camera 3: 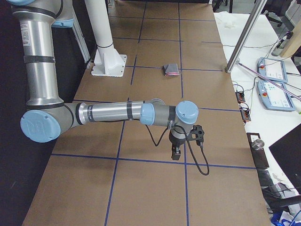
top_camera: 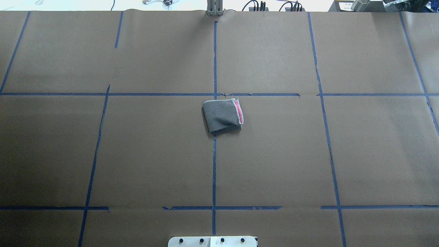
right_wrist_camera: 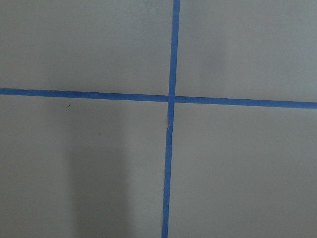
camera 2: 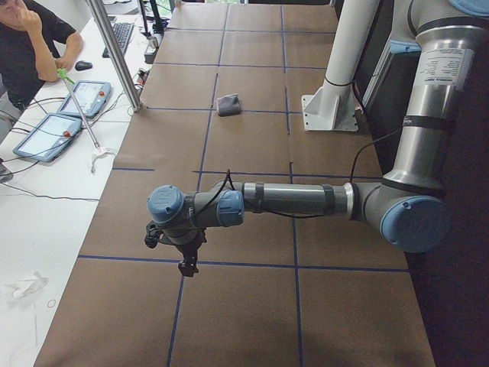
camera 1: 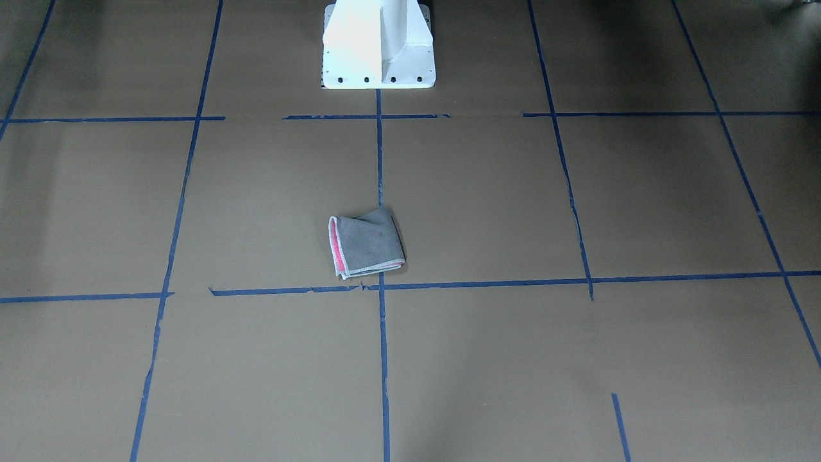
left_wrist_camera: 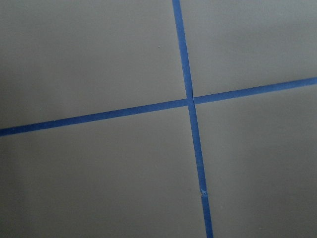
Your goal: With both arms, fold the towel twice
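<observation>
The towel (camera 1: 369, 244) lies folded into a small thick square at the table's middle, grey face up, with a pink-red strip and whitish stitched edge along one side. It also shows in the overhead view (top_camera: 222, 116) and small in both side views (camera 2: 228, 104) (camera 3: 171, 69). The left arm reaches out low over the table's left end; its gripper (camera 2: 187, 264) points down, far from the towel. The right gripper (camera 3: 176, 153) hangs the same way over the right end. I cannot tell whether either is open or shut. Both wrist views show only paper and tape.
Brown paper with blue tape lines (top_camera: 214, 154) covers the table. The white pedestal base (camera 1: 378, 45) stands at the robot's side of the table. A seated operator (camera 2: 30, 38), control tablets (camera 2: 46, 138) (camera 3: 273, 89) and a metal post (camera 2: 114, 53) are along the far side.
</observation>
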Controlling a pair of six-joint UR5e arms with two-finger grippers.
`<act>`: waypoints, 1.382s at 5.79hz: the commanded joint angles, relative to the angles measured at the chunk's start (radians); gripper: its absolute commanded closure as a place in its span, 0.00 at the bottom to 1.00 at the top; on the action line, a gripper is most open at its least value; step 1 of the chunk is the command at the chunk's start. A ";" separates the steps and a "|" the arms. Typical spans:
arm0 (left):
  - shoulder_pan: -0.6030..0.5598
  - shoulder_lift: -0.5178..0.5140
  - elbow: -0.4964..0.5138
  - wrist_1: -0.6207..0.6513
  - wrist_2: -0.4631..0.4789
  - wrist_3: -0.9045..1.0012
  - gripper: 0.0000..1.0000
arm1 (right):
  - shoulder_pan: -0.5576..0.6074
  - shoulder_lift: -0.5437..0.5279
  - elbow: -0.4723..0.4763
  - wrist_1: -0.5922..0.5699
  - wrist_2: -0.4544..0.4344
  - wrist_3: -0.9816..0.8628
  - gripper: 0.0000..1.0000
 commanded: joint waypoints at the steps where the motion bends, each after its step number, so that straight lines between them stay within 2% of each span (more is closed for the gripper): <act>1: -0.001 0.024 -0.010 0.000 0.006 0.041 0.00 | -0.001 -0.008 0.004 0.005 -0.003 -0.002 0.00; 3: -0.003 0.073 -0.011 0.000 0.003 0.118 0.00 | -0.001 -0.007 -0.010 0.005 -0.005 -0.002 0.00; 4: -0.004 0.108 -0.040 0.000 0.003 0.119 0.00 | -0.007 -0.002 -0.016 0.003 -0.004 0.000 0.00; 5: -0.004 0.160 -0.110 0.000 0.004 0.116 0.00 | -0.015 -0.001 -0.022 0.005 -0.004 0.000 0.00; 8: -0.004 0.159 -0.120 0.003 0.006 0.116 0.00 | -0.015 -0.001 -0.025 0.006 -0.004 -0.003 0.00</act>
